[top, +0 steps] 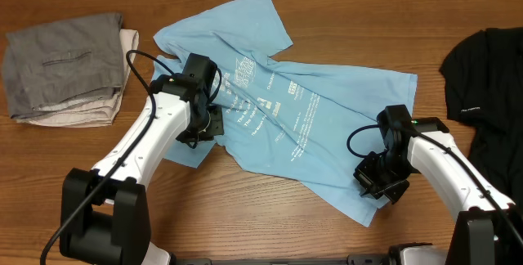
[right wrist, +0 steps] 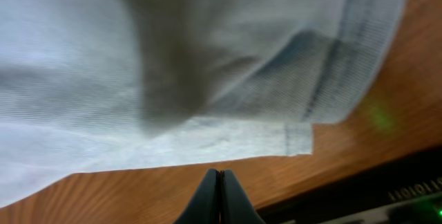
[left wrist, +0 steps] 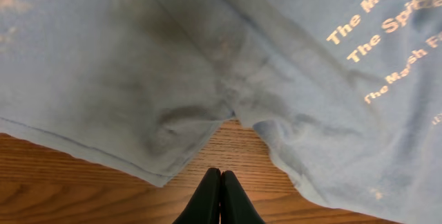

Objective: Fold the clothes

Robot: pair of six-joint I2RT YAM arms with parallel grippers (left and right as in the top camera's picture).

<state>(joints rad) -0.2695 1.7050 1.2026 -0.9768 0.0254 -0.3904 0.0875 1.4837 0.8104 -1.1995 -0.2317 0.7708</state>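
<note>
Wooden surface [top: 270, 216] runs under both arms, with the light blue T-shirt [top: 327, 126] lying rumpled across its middle, white printed text facing up. I see my left gripper [left wrist: 220, 177] pressed fully closed on nothing, tips over bare wood just short of the shirt's left hem. My right gripper [right wrist: 219, 177] is likewise closed and empty, just off the shirt's near right corner. Folded grey clothes [top: 61, 65] sit far left; a black garment [top: 486, 77] lies at right.

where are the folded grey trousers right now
In the overhead view the folded grey trousers lie at the far left of the table, on top of a beige garment, just left of the light blue T-shirt.
</note>
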